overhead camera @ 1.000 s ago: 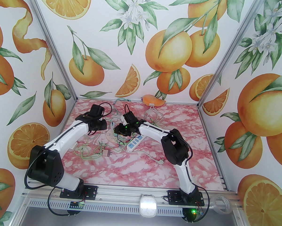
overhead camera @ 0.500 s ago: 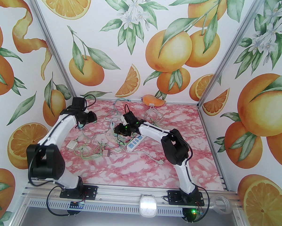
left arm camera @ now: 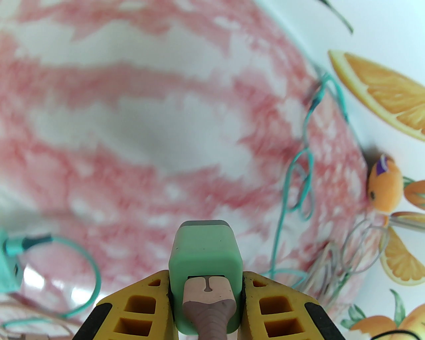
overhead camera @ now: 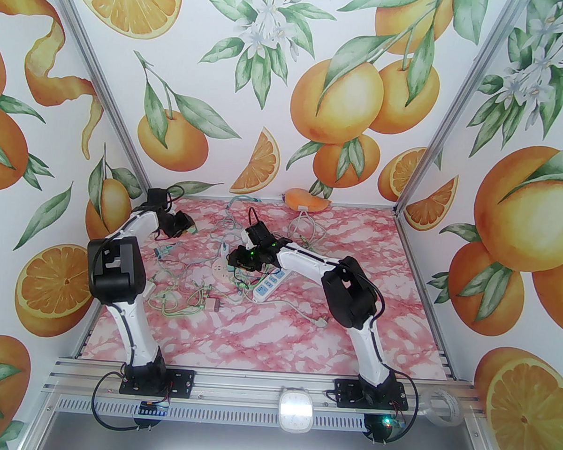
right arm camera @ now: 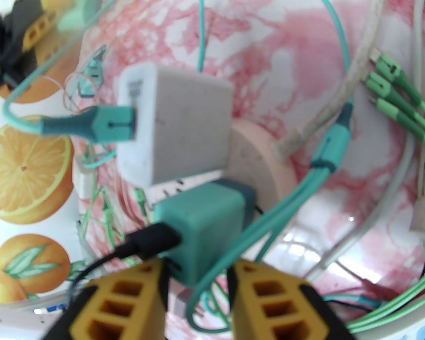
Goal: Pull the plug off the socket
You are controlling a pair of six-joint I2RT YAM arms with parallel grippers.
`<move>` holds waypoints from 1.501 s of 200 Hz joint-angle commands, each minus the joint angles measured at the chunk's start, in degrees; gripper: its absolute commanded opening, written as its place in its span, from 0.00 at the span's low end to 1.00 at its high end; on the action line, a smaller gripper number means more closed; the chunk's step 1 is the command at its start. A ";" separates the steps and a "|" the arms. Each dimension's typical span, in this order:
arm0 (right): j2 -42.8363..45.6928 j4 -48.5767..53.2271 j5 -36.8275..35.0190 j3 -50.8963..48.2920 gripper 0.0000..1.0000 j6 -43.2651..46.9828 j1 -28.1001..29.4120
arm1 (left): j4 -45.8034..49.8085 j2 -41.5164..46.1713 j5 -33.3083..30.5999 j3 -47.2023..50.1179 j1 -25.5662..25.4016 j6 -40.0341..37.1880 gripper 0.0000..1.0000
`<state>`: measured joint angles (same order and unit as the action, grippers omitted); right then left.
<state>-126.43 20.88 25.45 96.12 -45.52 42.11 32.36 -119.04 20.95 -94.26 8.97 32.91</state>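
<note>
Mint-green plastic sits pinched in the left gripper (left arm camera: 206, 277): its yellow fingers (left arm camera: 156, 287) press on both flanks of the mint-green plug (left arm camera: 206, 255). The left wrist view gives this sharply, while the top view reduces that plug (overhead camera: 193, 229) to a pale speck at the gripper's tip, near the far-left corner of the table (overhead camera: 279, 350). From the wrist, a brown cable (left arm camera: 206, 298) is seated in the plug's near end and the grey end face points away from the camera. The plug's long axis runs straight out along the fingers, tilted down toward the marbled surface and clear of it. From above, that axis aims toward the right edge, roughly along the far edge. The plug is well apart from the round socket (overhead camera: 219, 268), which lies left of the table's middle. Where the top view has the right arm lying over that spot, the right wrist view gives close detail: a teal plug (right arm camera: 206, 225) and a white plug (right arm camera: 179, 123) both stand in the round socket. A black cable (right arm camera: 149, 244) enters the teal one. The right gripper (right arm camera: 198, 264) has a finger on each side of the teal plug's near end. One finger appears to rest against it; a teal cable crosses the gap at the other, so I cannot tell whether they clamp it. An orange plush toy (overhead camera: 306, 199) rests at the far edge.
</note>
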 commanded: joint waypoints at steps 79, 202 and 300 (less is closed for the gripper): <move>-4.49 10.91 -7.13 -1.98 0.35 1.29 0.08 | 3.85 -11.74 1.57 -13.53 0.48 0.44 0.33; -1.54 9.78 -6.88 2.63 0.52 4.89 -0.45 | 1.68 8.68 2.44 1.47 -0.64 -0.93 0.75; 9.04 13.22 -19.22 -4.26 0.56 7.40 -1.97 | -4.53 28.58 1.23 27.94 -6.59 -2.63 0.54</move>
<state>-121.95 30.52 13.28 94.91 -38.48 40.77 31.27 -95.68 22.48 -71.94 3.07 29.98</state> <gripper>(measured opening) 0.568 0.570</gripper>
